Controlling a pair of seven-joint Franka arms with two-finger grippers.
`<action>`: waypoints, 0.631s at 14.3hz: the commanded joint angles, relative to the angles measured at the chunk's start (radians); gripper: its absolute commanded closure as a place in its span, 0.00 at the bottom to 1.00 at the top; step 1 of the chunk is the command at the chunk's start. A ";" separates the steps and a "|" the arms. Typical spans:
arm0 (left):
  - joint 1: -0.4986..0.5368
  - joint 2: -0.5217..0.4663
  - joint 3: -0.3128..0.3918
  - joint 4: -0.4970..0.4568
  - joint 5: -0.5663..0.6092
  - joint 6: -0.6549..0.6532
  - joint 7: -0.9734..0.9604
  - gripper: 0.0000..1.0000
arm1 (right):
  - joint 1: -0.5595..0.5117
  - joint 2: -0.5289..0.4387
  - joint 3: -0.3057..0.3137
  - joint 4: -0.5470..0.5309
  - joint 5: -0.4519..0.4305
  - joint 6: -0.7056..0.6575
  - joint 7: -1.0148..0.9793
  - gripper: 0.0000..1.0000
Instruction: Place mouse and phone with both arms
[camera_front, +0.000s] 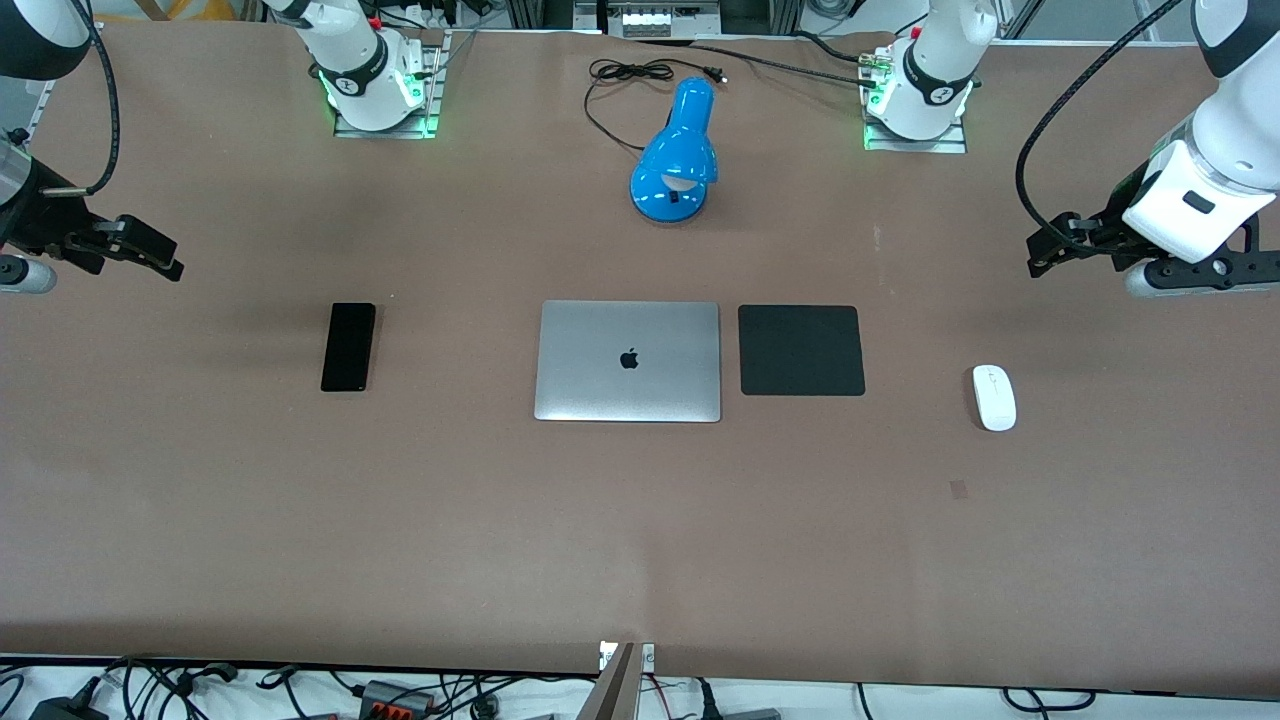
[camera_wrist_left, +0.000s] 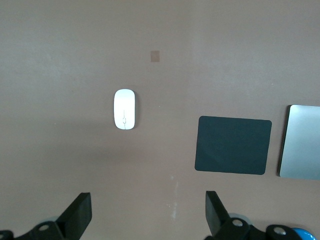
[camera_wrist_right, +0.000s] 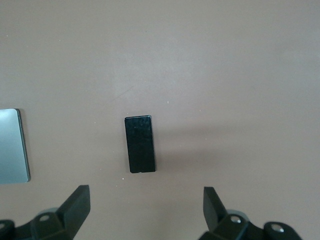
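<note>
Mouse (camera_front: 994, 397) flat on the bench (camera_front: 640, 520) toward the left arm's end, well apart from the black mouse pad (camera_front: 801, 350). Phone (camera_front: 348, 346) flat too, toward the right arm's end. Closed laptop (camera_front: 628, 361) between phone and pad, just beside the pad. Blue lamp (camera_front: 677, 152) farther from the camera. Left gripper (camera_front: 1040, 257) up over bare bench near the mouse, jaws spread wide, nothing held. Right gripper (camera_front: 165, 262) same deal near the phone, wide apart and empty.
</note>
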 joint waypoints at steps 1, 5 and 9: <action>-0.004 0.012 0.004 0.025 -0.016 -0.003 0.013 0.00 | -0.001 0.016 0.001 0.029 0.003 -0.021 -0.006 0.00; -0.004 0.014 0.004 0.025 -0.016 -0.003 0.011 0.00 | -0.002 0.016 0.001 0.031 0.005 -0.024 -0.009 0.00; -0.004 0.012 0.004 0.025 -0.016 -0.005 0.010 0.00 | 0.002 0.017 0.001 0.041 0.002 -0.026 -0.003 0.00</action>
